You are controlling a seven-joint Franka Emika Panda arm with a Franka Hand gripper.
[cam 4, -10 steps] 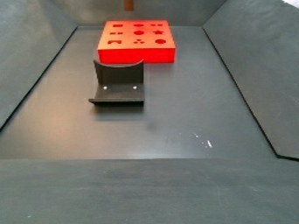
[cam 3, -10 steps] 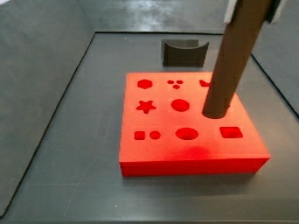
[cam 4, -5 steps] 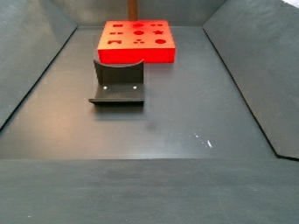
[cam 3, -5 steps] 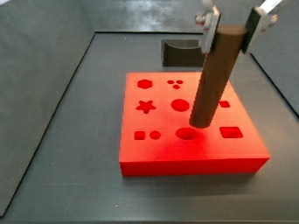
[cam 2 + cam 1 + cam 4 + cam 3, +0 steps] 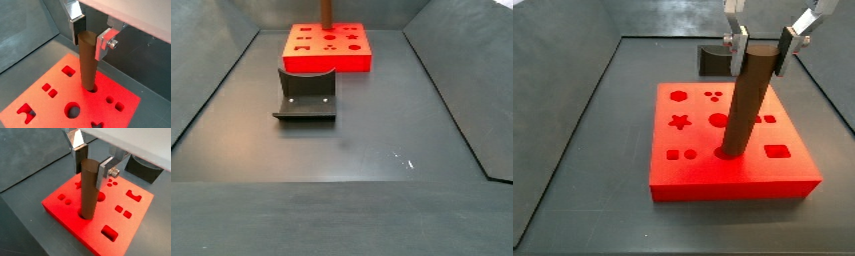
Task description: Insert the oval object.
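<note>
The oval object, a long brown peg (image 5: pixel 747 100), stands upright with its lower end just over the oval hole of the red block (image 5: pixel 700 175). It also shows in both wrist views (image 5: pixel 89 190) (image 5: pixel 87 62), and as a thin brown stub over the block in a side view (image 5: pixel 327 10). My gripper (image 5: pixel 762 55) is around the peg's top, with its silver fingers (image 5: pixel 105 170) (image 5: pixel 103 44) on either side. The jaws are closed on the peg. The block has several other shaped holes.
The dark fixture (image 5: pixel 306 92) stands on the grey floor beside the red block (image 5: pixel 329 50); it shows behind the block in a side view (image 5: pixel 716 60) and in a wrist view (image 5: pixel 143 169). Grey walls enclose the floor.
The peg moved left across the block and down to the oval hole. The jaws are still around it.
</note>
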